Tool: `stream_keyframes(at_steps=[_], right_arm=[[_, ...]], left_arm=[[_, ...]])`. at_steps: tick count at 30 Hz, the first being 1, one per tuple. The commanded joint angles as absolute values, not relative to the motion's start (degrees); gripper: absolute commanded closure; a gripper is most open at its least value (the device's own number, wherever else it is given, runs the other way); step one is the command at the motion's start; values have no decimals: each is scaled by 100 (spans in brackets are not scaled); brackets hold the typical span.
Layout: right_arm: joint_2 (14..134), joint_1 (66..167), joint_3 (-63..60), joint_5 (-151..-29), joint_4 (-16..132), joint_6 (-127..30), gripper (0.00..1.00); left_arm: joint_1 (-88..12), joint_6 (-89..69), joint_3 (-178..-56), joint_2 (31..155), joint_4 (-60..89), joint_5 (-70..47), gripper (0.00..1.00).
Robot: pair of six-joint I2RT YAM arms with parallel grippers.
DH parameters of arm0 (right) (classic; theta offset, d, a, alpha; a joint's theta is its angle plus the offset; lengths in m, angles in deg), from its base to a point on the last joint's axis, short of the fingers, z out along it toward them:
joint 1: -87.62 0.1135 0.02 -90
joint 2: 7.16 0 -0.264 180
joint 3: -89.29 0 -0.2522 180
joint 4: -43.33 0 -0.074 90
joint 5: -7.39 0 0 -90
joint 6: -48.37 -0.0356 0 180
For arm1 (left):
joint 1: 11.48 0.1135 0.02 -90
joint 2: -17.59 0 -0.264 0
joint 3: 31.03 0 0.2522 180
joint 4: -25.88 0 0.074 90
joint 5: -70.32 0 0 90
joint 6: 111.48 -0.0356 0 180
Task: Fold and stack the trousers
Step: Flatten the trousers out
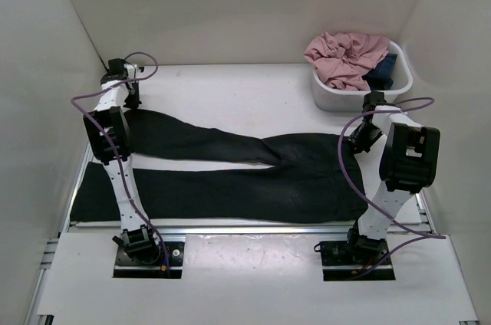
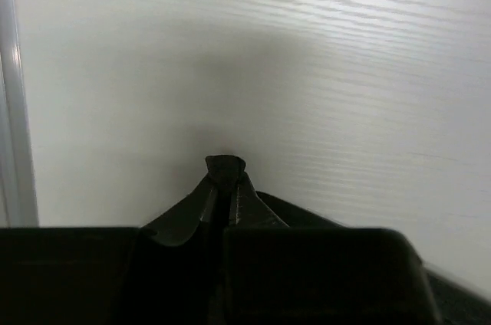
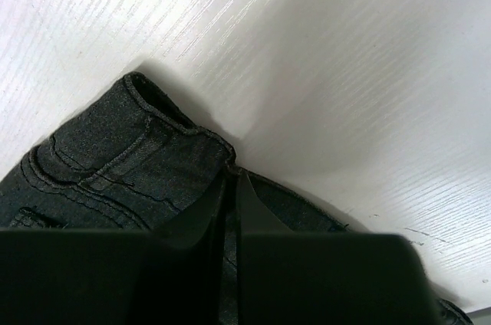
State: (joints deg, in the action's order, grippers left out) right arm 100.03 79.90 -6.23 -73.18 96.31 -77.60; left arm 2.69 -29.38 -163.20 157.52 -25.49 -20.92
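Black soft cloth: we find the trousers (image 1: 230, 172) spread flat on the white surface (image 1: 230, 87), filling the middle of the overhead frame. The waistband (image 3: 146, 110) lies at the right and both legs run to the left. The far leg (image 1: 184, 137) slants toward the upper left, and the near leg (image 1: 192, 195) lies along the lower edge.

The left hand (image 2: 225, 179) sits at the upper left of the overhead frame, at the cuff of the far leg. Its jaws are pinched together on a small nub of dark cloth that shows between the tips. The right hand (image 3: 230, 187) is at the right of centre, narrow, with its tips closed on the waistband edge beside a seam.

A white tub (image 1: 326, 95) at the upper right holds a pink garment (image 1: 345, 57) and a dark blue garment (image 1: 383, 72). It stands clear of the work.

We judge the step in hand to be the lengthwise fold, far leg over near leg.

- Both hands should rise together, only enough to free the cloth.
- They should travel toward the lower edge at a matched pace, keeping the span between them taut.
- The far edge should be set along the near edge before release.

The left pinch looks shallow and could slip.
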Motion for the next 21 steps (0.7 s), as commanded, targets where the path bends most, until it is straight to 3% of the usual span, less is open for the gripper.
stream_keyframes(at_steps=[1,7,9,15,21], right_arm=[[9971,8015,-550,-7267,10042,-7802,100],[9332,8015,-488,-7330,10042,-7627,100],[9137,8015,-488,-7330,9990,-7574,100],[8451,7963,-909,-7382,9875,-7512,100],[8100,7901,-1401,-7567,9700,-7512,100]], left_arm=[[144,-3370,-16151,15786,-2981,-1707,86],[389,-3843,-16354,14593,-2981,-1625,86],[600,-4081,-15872,13805,-2981,-1467,86],[1328,-4582,-13354,11353,-2981,-1133,86],[1970,-5486,-11022,9662,-3034,-1290,86]])
